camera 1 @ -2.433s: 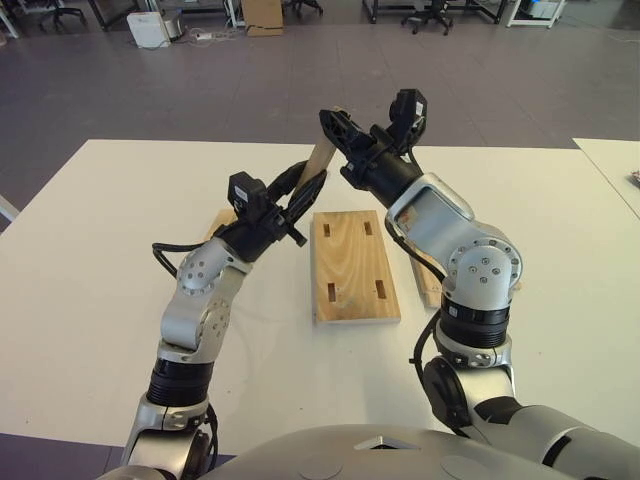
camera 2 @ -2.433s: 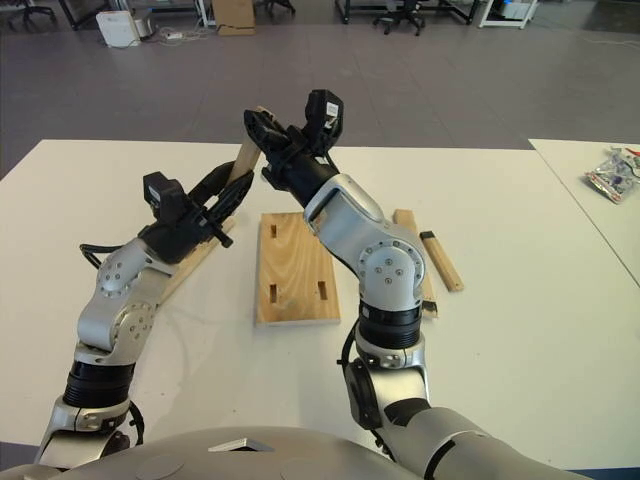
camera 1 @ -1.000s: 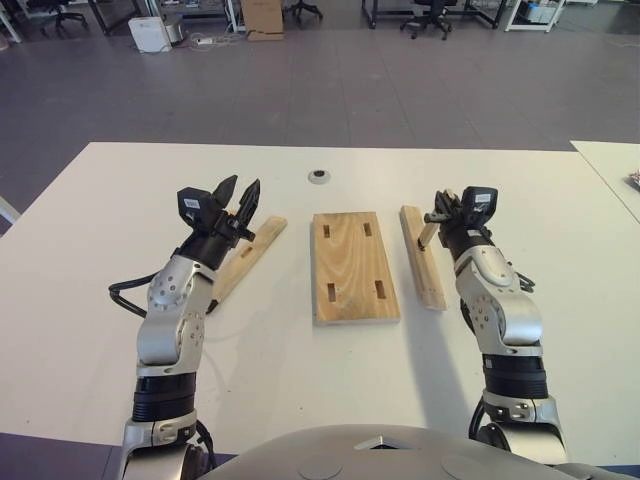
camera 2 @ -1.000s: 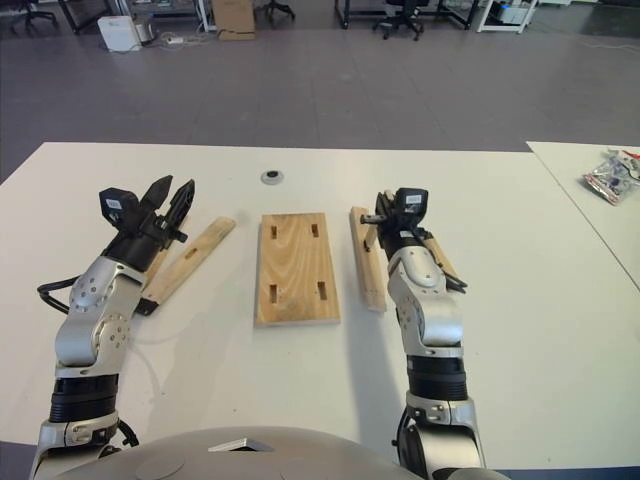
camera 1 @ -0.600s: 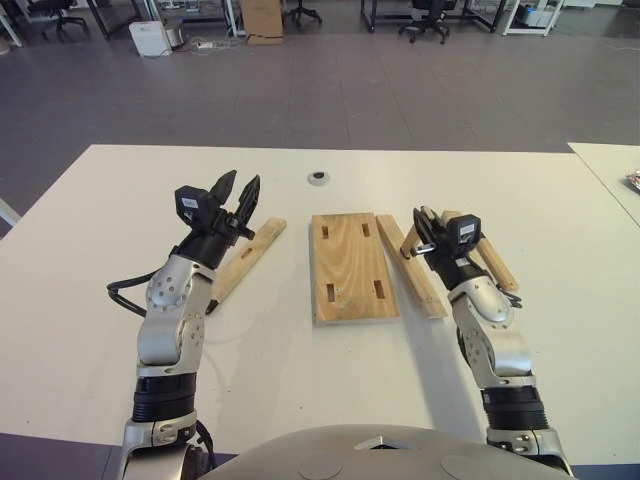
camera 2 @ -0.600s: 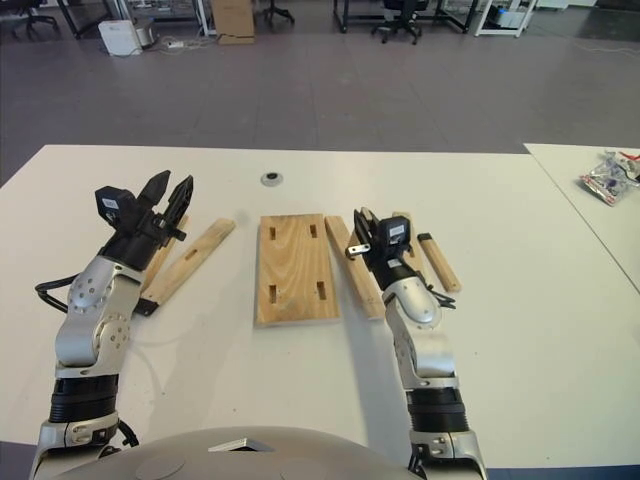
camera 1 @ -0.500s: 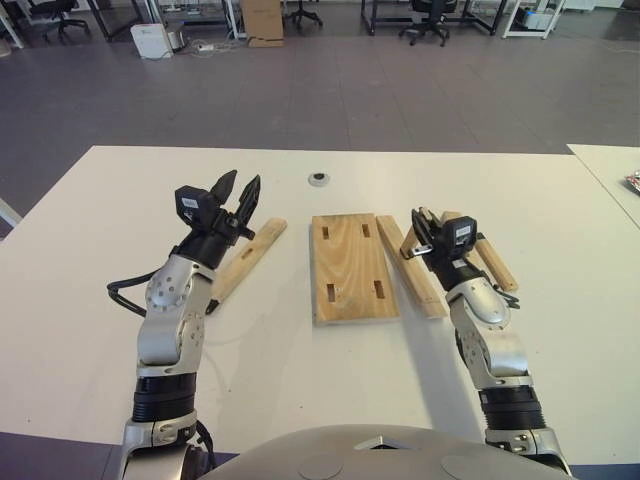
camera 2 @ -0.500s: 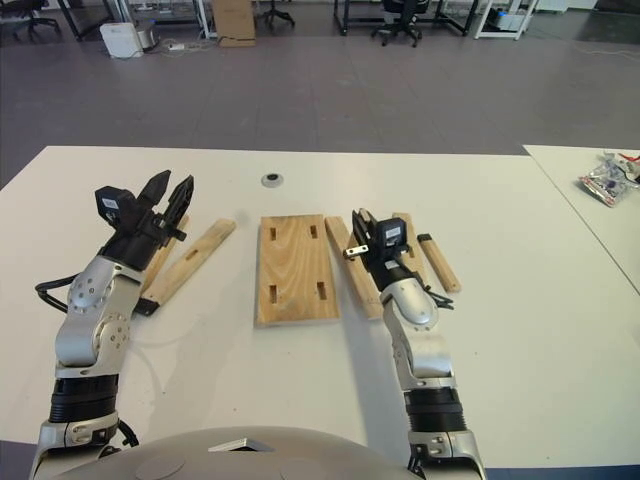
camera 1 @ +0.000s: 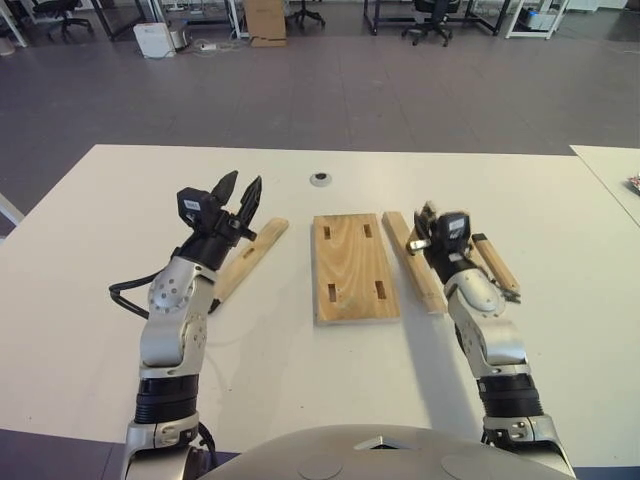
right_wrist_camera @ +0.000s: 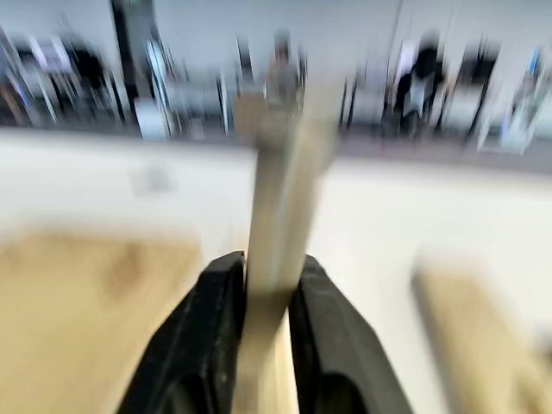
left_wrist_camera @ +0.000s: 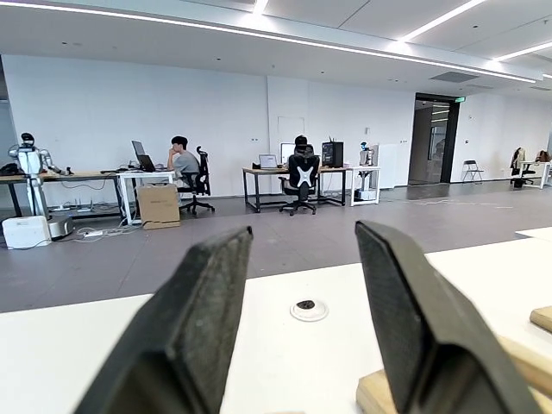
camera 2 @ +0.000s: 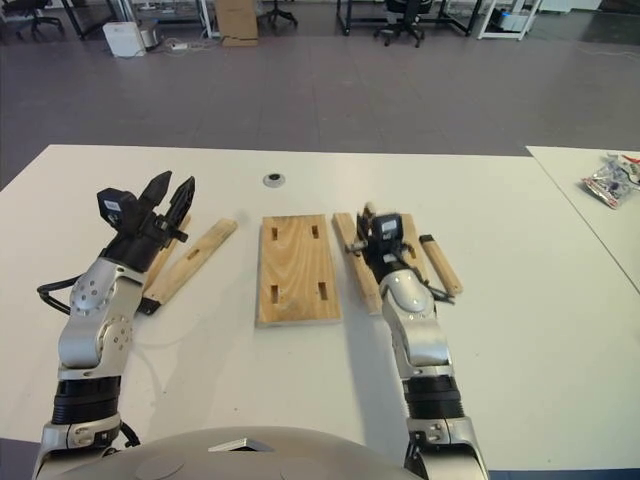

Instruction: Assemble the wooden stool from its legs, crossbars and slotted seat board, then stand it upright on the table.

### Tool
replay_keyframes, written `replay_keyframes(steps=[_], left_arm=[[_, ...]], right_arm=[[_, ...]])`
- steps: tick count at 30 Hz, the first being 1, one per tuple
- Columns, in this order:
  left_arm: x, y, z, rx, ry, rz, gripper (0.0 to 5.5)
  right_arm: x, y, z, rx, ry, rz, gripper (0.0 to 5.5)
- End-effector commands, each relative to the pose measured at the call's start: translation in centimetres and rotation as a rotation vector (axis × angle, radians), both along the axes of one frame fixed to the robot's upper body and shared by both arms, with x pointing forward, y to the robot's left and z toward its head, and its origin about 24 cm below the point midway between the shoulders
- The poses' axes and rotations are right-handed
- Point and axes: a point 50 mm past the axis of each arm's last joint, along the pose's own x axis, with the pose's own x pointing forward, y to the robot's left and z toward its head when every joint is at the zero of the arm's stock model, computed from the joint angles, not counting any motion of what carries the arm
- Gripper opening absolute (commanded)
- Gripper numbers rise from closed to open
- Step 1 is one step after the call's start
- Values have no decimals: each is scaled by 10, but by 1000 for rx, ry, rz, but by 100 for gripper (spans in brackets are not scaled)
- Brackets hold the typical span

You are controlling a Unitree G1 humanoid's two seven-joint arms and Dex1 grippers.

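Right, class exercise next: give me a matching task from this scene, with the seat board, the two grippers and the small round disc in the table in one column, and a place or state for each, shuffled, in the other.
Column one
1. seat board
2. left gripper
3. right gripper
4. round grey disc

Column two
A. shut on a wooden stick
B. lying flat in the middle of the table, slots facing up
C. open, holding nothing
D. set in the tabletop beyond the far end of the board

Pairs: 1-B, 2-C, 3-A, 4-D
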Motion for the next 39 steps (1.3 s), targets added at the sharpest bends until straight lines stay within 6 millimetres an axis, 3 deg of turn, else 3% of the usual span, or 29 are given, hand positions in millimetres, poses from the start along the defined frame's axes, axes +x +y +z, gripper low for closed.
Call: replay_keyframes(steps=[1, 10, 18, 23, 31, 35, 38, 39], left_arm=[[0, -2, 1, 4, -9, 1, 221], [-8, -7, -5, -12, 7, 12, 221], [-24, -12, -9, -39, 16, 63, 221], [-27, -18, -9, -45, 6, 81, 221], [-23, -8, -7, -32, 21, 79, 221], [-19, -3, 18, -146, -28, -56, 221], [-13, -1, 35, -235, -23, -210, 221], [-11, 0, 48, -310, -20, -302, 221]], right_arm=[[-2, -6, -7, -13, 59, -28, 158], [-8, -2, 18, -11, 106, -22, 343], [-29, -9, 28, -76, 333, 25, 343], [-37, -17, 14, -131, 472, 88, 343], [-29, -26, 7, -115, 447, 85, 209], [-9, -17, 29, -12, 286, 133, 209], [15, -16, 66, 114, 80, 206, 209], [26, -17, 88, 183, -1, 266, 209]])
